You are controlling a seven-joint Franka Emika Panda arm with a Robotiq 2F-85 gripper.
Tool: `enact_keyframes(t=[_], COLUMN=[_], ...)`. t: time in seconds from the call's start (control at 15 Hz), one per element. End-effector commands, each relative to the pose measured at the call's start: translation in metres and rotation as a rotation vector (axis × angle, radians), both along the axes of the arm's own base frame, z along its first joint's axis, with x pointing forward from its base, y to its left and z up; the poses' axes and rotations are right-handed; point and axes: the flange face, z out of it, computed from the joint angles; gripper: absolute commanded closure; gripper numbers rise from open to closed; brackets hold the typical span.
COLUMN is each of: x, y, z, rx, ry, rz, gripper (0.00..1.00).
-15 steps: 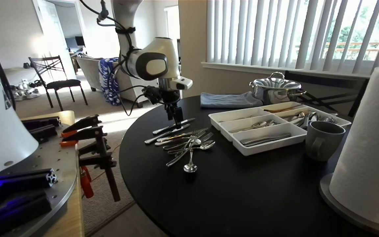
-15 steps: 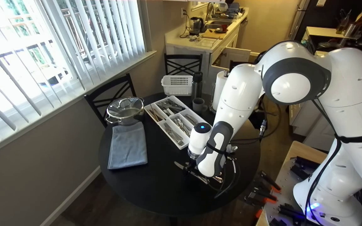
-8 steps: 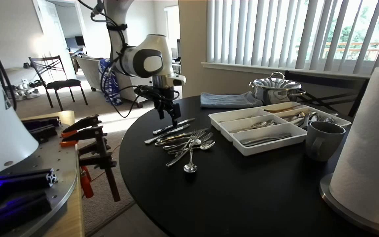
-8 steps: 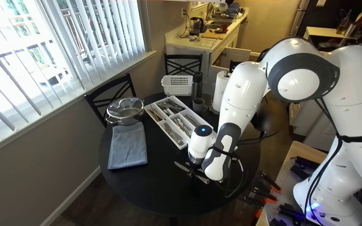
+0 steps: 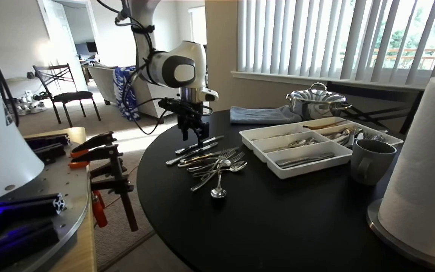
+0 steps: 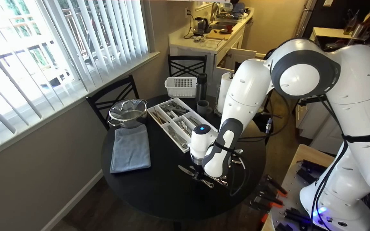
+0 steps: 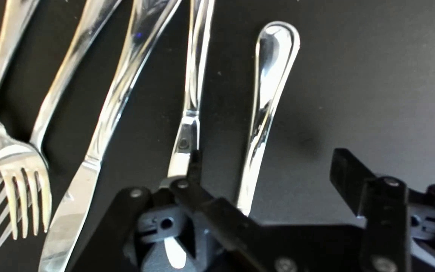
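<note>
My gripper (image 7: 268, 166) is open and empty, pointing down over the black round table (image 5: 278, 226). It also shows low over the knives in both exterior views (image 5: 193, 139) (image 6: 198, 179). In the wrist view the handle of the outermost silver knife (image 7: 274, 64) lies between the fingers, nearer the left finger; its blade is hidden under the gripper. The left finger overlaps the blade of a second knife (image 7: 196, 75); whether it touches cannot be told. A third knife (image 7: 111, 102) and several forks (image 7: 23, 158) lie to the left. A spoon (image 5: 218, 192) lies at the pile's near end.
A white cutlery tray (image 5: 315, 167) with filled compartments stands beside the pile. A grey mug (image 5: 372, 160), paper towel roll (image 5: 425, 170), steel pot (image 5: 317, 105) and folded blue cloth (image 5: 264, 116) stand around it. A white basket (image 6: 181, 88) and bottle (image 6: 201, 88) are behind.
The gripper turned and shifted slightly, staying over the outer knives. Its two fingers now show apart, where they overlapped a second ago. The cutlery has not visibly moved.
</note>
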Motion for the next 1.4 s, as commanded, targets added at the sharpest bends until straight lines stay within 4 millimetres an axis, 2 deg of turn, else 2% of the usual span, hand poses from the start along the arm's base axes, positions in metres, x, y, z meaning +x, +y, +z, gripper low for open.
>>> enact_keyframes(t=[0.0, 0.53, 0.67, 0.93, 1.13, 1.33], x=[0.008, 0.018, 0.019, 0.018, 0.015, 0.027], y=[-0.001, 0.011, 0.013, 0.013, 0.008, -0.003], z=[-0.002, -0.005, -0.005, 0.003, 0.032, 0.07], rx=[0.007, 0.006, 0.006, -0.004, -0.014, -0.028], ry=[0.041, 0.068, 0.069, 0.052, 0.002, -0.051], rz=[0.054, 0.09, 0.087, 0.089, 0.073, 0.015], gripper=[0.44, 0.97, 1.0, 0.97, 0.97, 0.97])
